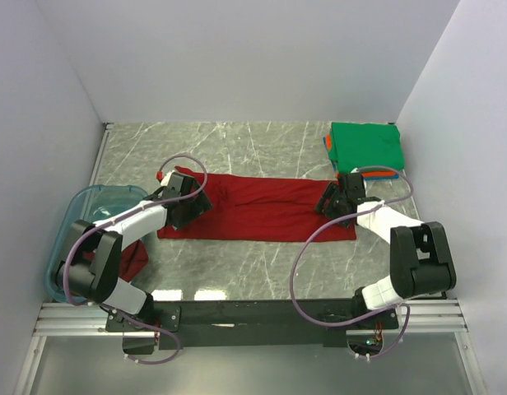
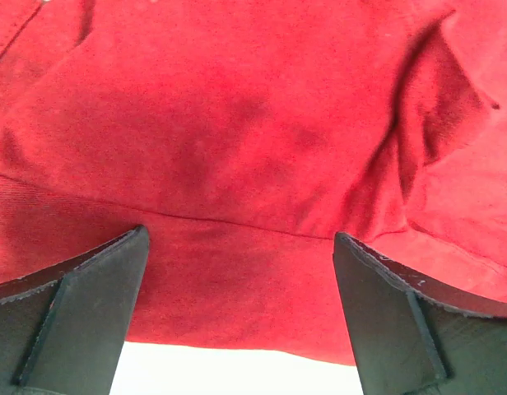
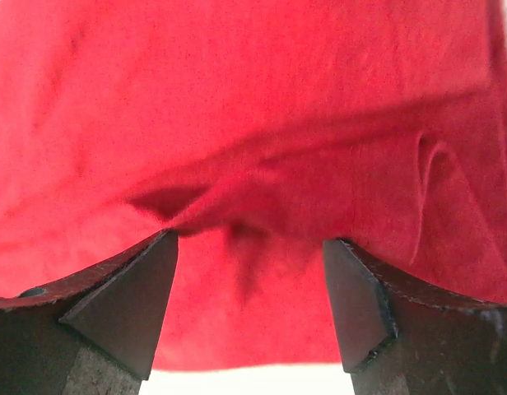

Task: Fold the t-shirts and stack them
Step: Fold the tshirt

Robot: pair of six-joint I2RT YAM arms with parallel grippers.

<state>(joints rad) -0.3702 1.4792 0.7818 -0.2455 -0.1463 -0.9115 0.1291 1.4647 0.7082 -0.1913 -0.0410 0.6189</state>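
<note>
A bright red t-shirt (image 1: 262, 210) lies across the middle of the table as a long flat strip. My left gripper (image 1: 188, 202) is low over its left end. In the left wrist view the gripper (image 2: 241, 239) is open, with red cloth (image 2: 237, 123) under and between the fingers. My right gripper (image 1: 336, 202) is low over the right end. In the right wrist view it (image 3: 249, 243) is open above wrinkled red cloth (image 3: 237, 99). A folded green shirt (image 1: 366, 146) tops a stack at the back right, with orange and blue edges (image 1: 327, 145) showing beneath. A maroon shirt (image 1: 137, 257) lies in the tub.
A translucent blue plastic tub (image 1: 76, 216) stands at the left edge, next to the left arm. White walls enclose the marble table (image 1: 237, 144) on three sides. The arm bases and a metal rail (image 1: 253, 317) run along the near edge.
</note>
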